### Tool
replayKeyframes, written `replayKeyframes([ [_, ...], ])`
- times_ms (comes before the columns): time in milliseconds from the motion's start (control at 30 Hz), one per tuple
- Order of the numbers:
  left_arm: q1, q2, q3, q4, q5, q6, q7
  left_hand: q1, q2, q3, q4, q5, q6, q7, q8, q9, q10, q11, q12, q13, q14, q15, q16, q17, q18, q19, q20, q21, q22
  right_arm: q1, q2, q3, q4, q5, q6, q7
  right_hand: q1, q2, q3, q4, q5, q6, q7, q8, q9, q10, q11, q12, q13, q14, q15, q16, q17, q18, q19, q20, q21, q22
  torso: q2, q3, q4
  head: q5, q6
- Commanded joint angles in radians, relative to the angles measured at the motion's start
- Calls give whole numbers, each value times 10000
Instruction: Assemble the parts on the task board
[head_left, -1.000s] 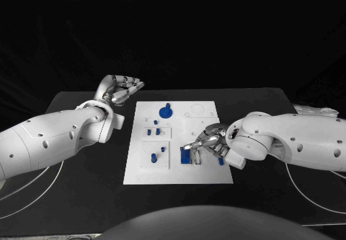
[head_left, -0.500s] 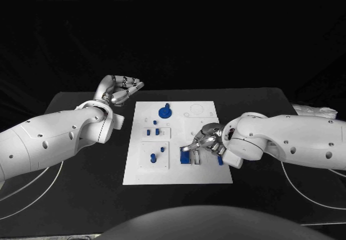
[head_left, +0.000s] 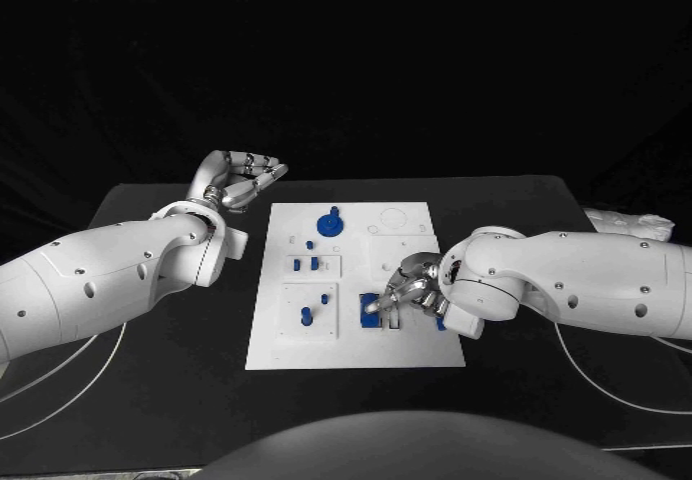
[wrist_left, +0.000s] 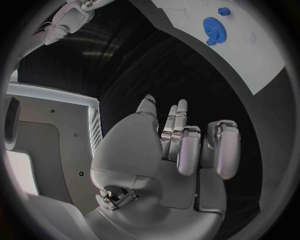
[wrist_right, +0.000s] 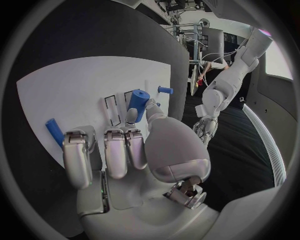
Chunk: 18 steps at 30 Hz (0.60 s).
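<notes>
Pegs and a gear, all blue plastic, sit on the flat white task board (head_left: 274, 345), a rectangle whose long axis runs away from the robot down the middle of the matte black table (head_left: 144, 400).

The right hand (head_left: 410, 290) is over the board's right side, silver fingers curled. In the right wrist view the thumb and a fingertip are close to a short blue cylindrical peg (wrist_right: 137, 105); its long axis is tilted, rounded end pointing away from the palm toward the board's far edge. Beside it are narrow rectangular slots (wrist_right: 116, 111) cut in the board. Another blue peg (wrist_right: 54, 130) lies slanted by the outer finger, and a small blue pin (wrist_right: 165, 90) stands upright near the board's edge.

The short blue peg sits just below the right hand's fingers.

The toothed blue gear (head_left: 332, 224) lies flat near the board's far end, a small knob on top.

The left hand (head_left: 241, 178) hovers off the board's far left corner, above the table, metallic fingers curled in, holding nothing.
</notes>
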Motion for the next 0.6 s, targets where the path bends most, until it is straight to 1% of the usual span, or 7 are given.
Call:
replayKeyframes([
  [33,5,14,8,17,-38,137,45,12,105,-58,-23,34,-50,12,69,14,-6,-21,19,10,847,48,-14,2152,-91,640,52,-44,2454,-24,12,0,-15,-153,491,-264,12,80,-5,17,4,6,-58,54,18,1046,-74,28,2633,1077,-67,41,2635,-66,1047,-93,45,2628,2,3,-4,7,1],
  [500,6,2,8,27,-38,131,43,12,105,-58,-23,34,-50,12,69,14,-6,-21,19,10,847,48,-14,2152,-91,640,52,-44,2454,-35,-8,0,-71,-150,462,-318,11,125,7,25,9,47,-83,105,106,1046,-96,28,2633,1077,-82,41,2635,-66,1047,-107,45,2628,-4,5,-12,10,1],
  [600,6,0,8,25,-38,132,41,12,105,-58,-23,34,-50,12,69,14,-6,-21,19,10,847,48,-14,2152,-91,640,52,-44,2454,-35,-7,1,-102,-155,464,-345,26,154,23,21,18,49,-95,114,138,1046,-106,28,2633,1077,-90,41,2635,-66,1047,-113,45,2628,-2,4,-8,-7,1],
])
